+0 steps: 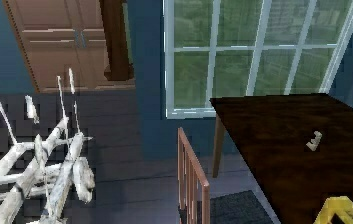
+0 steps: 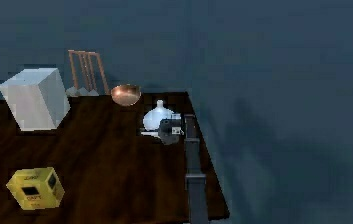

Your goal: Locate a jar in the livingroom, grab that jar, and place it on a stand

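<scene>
Jar [image 2: 158, 113]: arm side view; pale, round-bodied, upright on the dark table [image 2: 104, 160], near its right edge.
Gripper [image 2: 168, 129]: same view, at the jar; whether it holds anything cannot be told.
Forward view: small white object [image 1: 313, 141] on the dark table by a window [image 1: 254, 50].

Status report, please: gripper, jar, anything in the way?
Gripper at pale round jar on dark table; hold cannot be told. Copper bowl near jar. White box, yellow box farther off.
</scene>
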Controlling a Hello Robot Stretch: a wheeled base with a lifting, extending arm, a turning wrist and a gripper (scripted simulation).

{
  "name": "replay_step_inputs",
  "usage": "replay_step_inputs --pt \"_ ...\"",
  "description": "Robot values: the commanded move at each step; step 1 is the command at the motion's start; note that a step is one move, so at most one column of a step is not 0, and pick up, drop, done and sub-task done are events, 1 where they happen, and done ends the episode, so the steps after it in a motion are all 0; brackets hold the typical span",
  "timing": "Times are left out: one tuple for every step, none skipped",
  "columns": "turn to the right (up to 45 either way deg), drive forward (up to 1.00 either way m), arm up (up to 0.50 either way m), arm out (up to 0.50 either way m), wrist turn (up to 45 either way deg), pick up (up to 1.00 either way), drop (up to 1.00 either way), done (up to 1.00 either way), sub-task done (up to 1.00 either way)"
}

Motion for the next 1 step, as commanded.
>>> replay_step_inputs --pt "0.0 0.0 0.1 0.0 0.0 0.0 0.0 0.0 0.0"
